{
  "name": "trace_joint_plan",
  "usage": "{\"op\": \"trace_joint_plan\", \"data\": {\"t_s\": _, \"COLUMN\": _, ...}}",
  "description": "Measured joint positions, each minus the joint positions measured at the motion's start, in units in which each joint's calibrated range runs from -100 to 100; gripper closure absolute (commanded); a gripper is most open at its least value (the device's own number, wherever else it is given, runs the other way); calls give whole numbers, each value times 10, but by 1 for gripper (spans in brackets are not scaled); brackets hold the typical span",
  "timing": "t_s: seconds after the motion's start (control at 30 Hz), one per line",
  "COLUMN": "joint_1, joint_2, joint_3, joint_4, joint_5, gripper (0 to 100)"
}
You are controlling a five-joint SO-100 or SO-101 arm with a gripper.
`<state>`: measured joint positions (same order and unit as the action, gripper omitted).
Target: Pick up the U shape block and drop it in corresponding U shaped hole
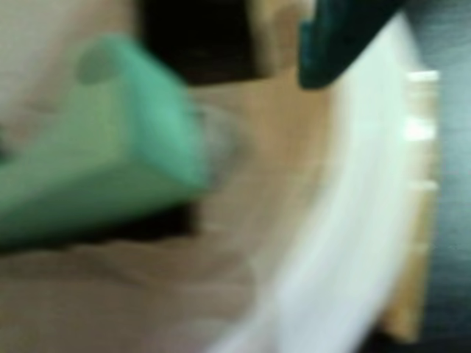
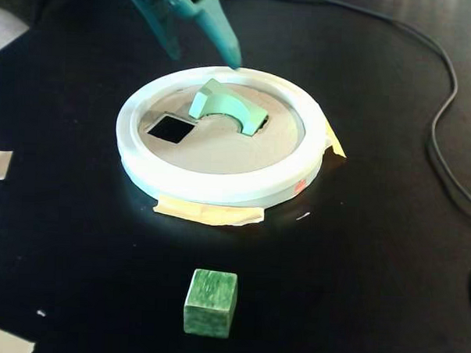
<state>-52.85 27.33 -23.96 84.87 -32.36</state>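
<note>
The pale mint U shape block lies tilted on the tan round board. One end is raised and the block rests over the U shaped hole, of which only a dark sliver shows at the block's right end. My teal gripper hangs open just above the board's far rim, apart from the block, with nothing between its fingers. The wrist view is blurred. It shows the block at the left, a shadowed gap of the hole beneath it, and one dark finger at the upper right.
A smaller square cutout sits left of the block on the board. The board's thick white rim is taped to the black table. A darker green cube stands near the front. A black cable runs along the right side.
</note>
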Motion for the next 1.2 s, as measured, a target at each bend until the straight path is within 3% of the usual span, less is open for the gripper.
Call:
{"op": "trace_joint_plan", "data": {"t_s": 0.3, "joint_1": 49, "joint_2": 0, "joint_3": 0, "joint_4": -8, "joint_5": 21, "gripper": 18}}
{"op": "trace_joint_plan", "data": {"t_s": 0.93, "joint_1": 54, "joint_2": 15, "joint_3": 0, "joint_4": -14, "joint_5": 46, "gripper": 18}}
{"op": "trace_joint_plan", "data": {"t_s": 1.2, "joint_1": 51, "joint_2": 43, "joint_3": 0, "joint_4": -85, "joint_5": 46, "gripper": 19}}
